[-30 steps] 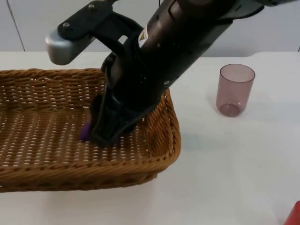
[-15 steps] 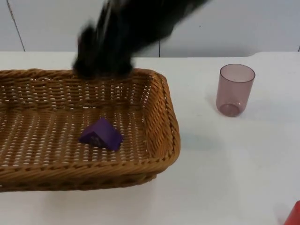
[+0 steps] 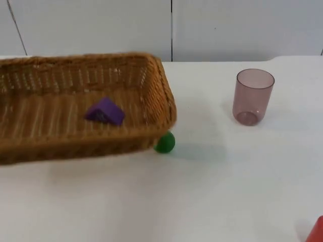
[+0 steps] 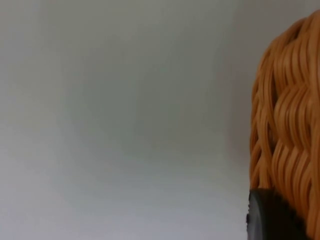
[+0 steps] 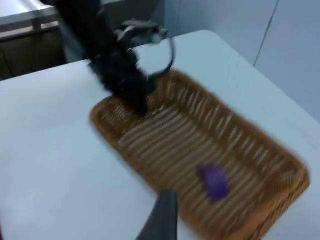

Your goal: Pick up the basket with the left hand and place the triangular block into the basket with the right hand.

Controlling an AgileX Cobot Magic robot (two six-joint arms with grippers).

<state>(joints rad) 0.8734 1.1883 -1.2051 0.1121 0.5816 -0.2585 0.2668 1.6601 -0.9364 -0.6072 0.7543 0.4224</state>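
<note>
The brown wicker basket hangs a little above the white table at the left, blurred by motion. A purple triangular block lies on the basket floor, and the right wrist view shows the same block inside the basket. My left gripper is shut on the rim at the basket's far short end. In the left wrist view the woven rim sits right against my left gripper. My right gripper is high above the table, clear of the basket, with nothing in it.
A small green ball lies on the table under the basket's right corner. A translucent purple cup stands upright to the right. A red object pokes in at the front right edge. The grey partition wall is behind.
My right arm let go of the purple block in the basket and pulled up out of the top view. The basket has shifted back and left, uncovering the green ball.
</note>
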